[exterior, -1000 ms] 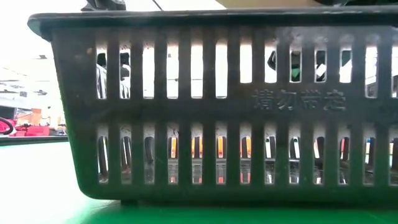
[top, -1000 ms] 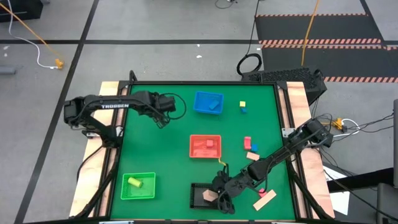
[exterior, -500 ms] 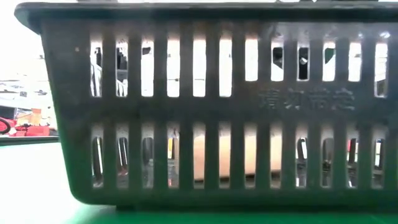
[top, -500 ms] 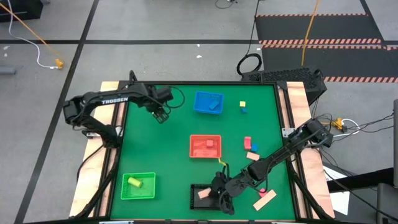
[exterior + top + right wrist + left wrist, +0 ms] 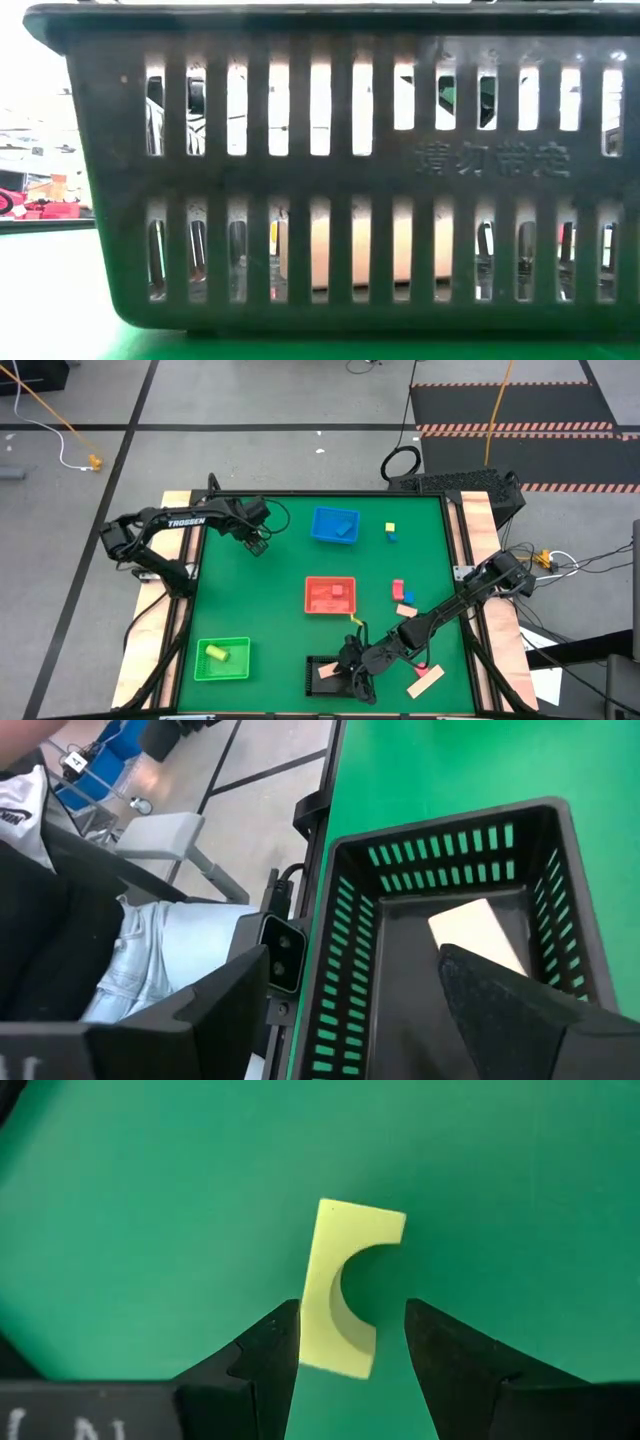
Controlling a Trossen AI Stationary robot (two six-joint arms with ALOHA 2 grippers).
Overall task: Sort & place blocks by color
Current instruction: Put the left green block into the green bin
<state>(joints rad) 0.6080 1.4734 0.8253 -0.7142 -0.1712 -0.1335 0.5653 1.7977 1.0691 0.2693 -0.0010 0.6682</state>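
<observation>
The left gripper (image 5: 350,1342) hovers over a yellow arch block (image 5: 346,1288) lying on the table (image 5: 150,1200), jaws released either side of it. The right gripper (image 5: 350,982), jaws released, hangs above the black bin (image 5: 345,910), where a tan block (image 5: 478,933) lies.

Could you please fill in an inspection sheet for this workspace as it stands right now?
Surface: green table, loose blocks on it.
Job's things: tan block in black bin; yellow arch on the mat; loose blocks at right.
Clutter: nothing seen.
Grippers: left gripper open astride the arch; right gripper open over the black bin.
Cables: coil beyond the far edge.
Surroundings: seated person beside the table.
</observation>
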